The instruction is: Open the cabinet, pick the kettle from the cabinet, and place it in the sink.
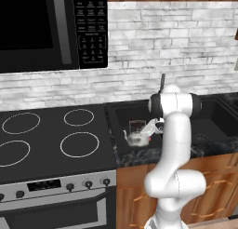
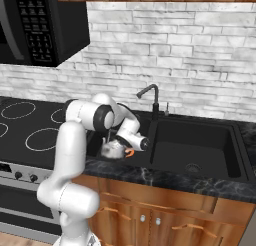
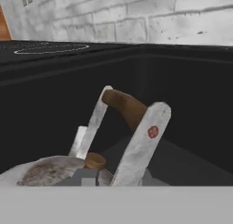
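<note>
Tool (image 1: pixel 149 131) nearly shut, pinched on the kettle's arched handle (image 3: pixel 125 107), seen in the hand view as a brown arc crossing between two pale uprights at frame centre. Kettle (image 1: pixel 136 138) hanging off to the side of the tool, silver body low in the left part of the sink (image 1: pixel 218 123), just right of centre in the left base view. Spout pointing toward the frame's left there, toward the stovetop (image 1: pixel 51 135). Whether the base already touches the basin floor: cannot tell. In the right base view, kettle (image 2: pixel 112 149) at centre-left, tucked below the bent white forearm, inside the basin's near-left corner, close to the speckled desk edge (image 2: pixel 165 180); faucet (image 2: pixel 152 97) standing behind it, drain (image 2: pixel 192 167) well apart toward the frame's right. In the hand view, lid knob (image 3: pixel 94 160) just under the handle, domed lid spreading to the lower left.

Deciding relation, as a judgement: kettle off to the side of the tilted tool and already within the basin walls, so only a short drop and a release left. Handle's long axis running across the tool's closing line, hence a clean let-go likely. Risk: kettle tipping toward the spout side on release if not seated flat.
</note>
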